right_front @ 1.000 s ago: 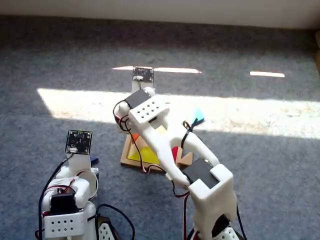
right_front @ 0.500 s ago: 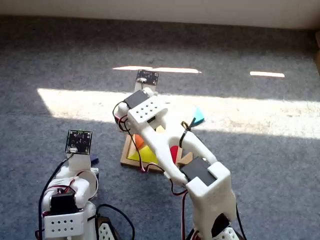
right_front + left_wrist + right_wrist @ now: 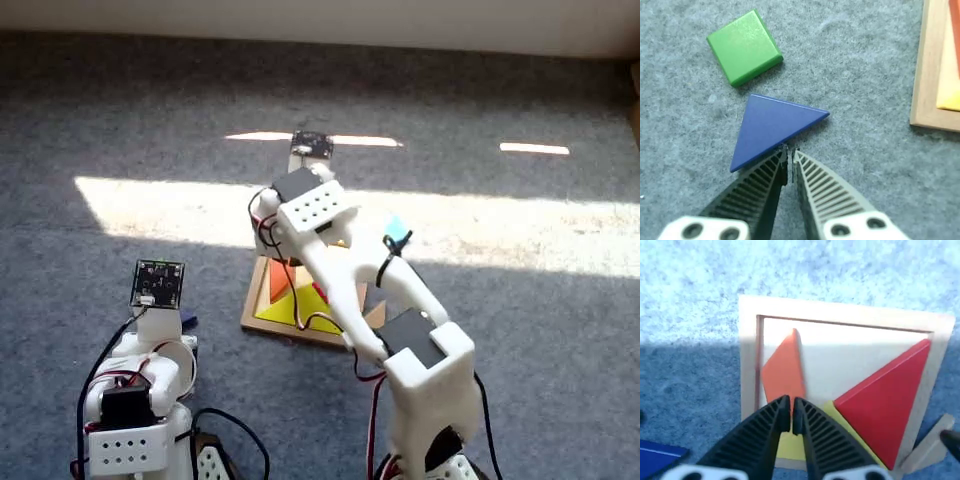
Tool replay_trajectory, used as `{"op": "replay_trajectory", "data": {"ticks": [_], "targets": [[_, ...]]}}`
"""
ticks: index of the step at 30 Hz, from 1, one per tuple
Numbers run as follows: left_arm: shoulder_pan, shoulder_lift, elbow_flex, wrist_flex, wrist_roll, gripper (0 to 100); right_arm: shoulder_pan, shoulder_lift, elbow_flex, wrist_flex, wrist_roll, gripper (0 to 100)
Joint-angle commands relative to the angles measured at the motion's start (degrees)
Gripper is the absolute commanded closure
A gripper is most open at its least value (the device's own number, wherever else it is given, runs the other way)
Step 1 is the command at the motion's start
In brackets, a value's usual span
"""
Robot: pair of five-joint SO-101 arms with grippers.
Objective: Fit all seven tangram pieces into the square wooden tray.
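Note:
The square wooden tray (image 3: 747,360) holds an orange parallelogram (image 3: 784,371), a red triangle (image 3: 887,400) and a yellow piece (image 3: 788,447). My right gripper (image 3: 791,412) hangs shut and empty over the orange piece's near end. In the high view the right arm (image 3: 312,210) stretches across the tray (image 3: 262,318). My left gripper (image 3: 789,150) is shut, its tips at the long edge of a blue triangle (image 3: 775,127) on the carpet. A green square (image 3: 745,47) lies just beyond that triangle. A light blue piece (image 3: 397,230) rests on the carpet past the tray.
A tan wooden triangle (image 3: 374,316) lies at the tray's near right corner. The left arm (image 3: 140,390) sits folded at the lower left. Grey carpet surrounds everything, with a bright sunlit band (image 3: 160,205) across it behind the tray.
The right arm has swung to the right over the tray, uncovering more of the orange and yellow pieces. The left arm has stayed put.

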Motion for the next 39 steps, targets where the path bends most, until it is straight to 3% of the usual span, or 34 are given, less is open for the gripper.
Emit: {"op": "replay_trajectory", "data": {"ticks": [1, 10, 20, 28, 39], "targets": [[-0.75, -2.33, 1.1, 0.44, -0.35, 96, 2.59, -4.26, -1.89, -2.86, 3.96, 99.4], [-0.75, -2.33, 1.1, 0.44, -0.35, 96, -0.4, -2.51, 10.07, -13.41, 7.65, 99.4], [-0.75, -2.33, 1.1, 0.44, -0.35, 96, -6.81, -2.77, 15.16, -12.97, 7.65, 99.4], [-0.75, -2.33, 1.1, 0.44, -0.35, 96, -4.44, -4.18, 9.1, -2.77, 7.74, 99.4], [-0.75, -2.33, 1.1, 0.44, -0.35, 96, -3.56, -9.98, 7.96, -6.64, 7.74, 99.4]]}}
